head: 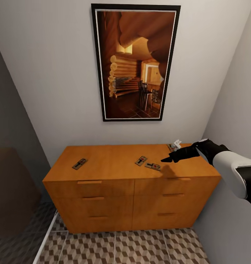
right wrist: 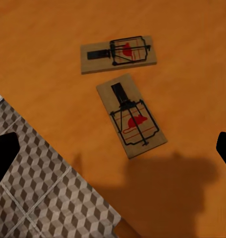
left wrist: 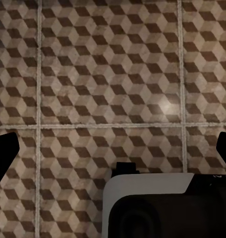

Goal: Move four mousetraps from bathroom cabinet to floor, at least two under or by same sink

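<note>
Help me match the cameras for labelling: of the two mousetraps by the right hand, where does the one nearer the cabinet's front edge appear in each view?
Head view: front mousetrap on the cabinet top, right of centre, just left of the right hand.
Right wrist view: same trap near centre, beside the hand's shadow.
Left wrist view: looks at bathroom floor tiles.
Shared landmark: the neighbouring mousetrap.

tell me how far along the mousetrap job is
Nothing is placed yet. Three mousetraps lie flat on the cabinet; a fourth thing at its back right is unclear. The right hand hovers open above the middle pair. All must reach the floor.
</note>
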Motion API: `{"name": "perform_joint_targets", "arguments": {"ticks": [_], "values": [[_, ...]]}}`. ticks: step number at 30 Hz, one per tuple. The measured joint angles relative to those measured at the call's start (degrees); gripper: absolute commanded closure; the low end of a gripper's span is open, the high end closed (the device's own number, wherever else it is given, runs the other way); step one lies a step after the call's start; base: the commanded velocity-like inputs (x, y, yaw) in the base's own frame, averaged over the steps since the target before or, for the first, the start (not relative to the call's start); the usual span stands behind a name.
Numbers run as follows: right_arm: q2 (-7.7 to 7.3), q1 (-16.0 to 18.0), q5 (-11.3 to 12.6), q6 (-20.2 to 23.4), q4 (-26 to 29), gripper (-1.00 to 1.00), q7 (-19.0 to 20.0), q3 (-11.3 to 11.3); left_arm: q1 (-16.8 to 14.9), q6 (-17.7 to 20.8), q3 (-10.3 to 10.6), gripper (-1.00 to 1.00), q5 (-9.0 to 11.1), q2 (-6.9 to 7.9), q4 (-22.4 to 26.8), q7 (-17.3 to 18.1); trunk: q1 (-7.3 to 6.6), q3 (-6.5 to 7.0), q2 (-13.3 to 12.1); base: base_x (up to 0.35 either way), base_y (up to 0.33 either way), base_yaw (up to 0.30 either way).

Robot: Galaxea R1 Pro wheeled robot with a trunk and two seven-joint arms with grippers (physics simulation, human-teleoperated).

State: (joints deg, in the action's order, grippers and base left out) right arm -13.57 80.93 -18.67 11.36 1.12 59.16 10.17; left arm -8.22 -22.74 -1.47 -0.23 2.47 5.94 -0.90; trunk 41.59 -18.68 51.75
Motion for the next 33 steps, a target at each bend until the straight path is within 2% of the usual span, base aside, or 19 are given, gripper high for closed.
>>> {"name": "perform_joint_targets", "arguments": {"ticks": [20,33], "values": [[-0.03,0.00,0.00,-0.08,0.00,-1.00,-0.13,-0.02,0.00,0.00,0.00,-1.00,0.00,0.00,0.02,0.03,0.00,-1.58,0.00,0.000,0.000,0.000],[-0.03,0.00,-0.09,-0.08,0.08,-1.00,-0.12,-0.06,0.00,0.00,0.00,-1.00,0.00,0.00,0.00,0.02,0.00,-1.79,0.00,0.000,0.000,0.000]]}}
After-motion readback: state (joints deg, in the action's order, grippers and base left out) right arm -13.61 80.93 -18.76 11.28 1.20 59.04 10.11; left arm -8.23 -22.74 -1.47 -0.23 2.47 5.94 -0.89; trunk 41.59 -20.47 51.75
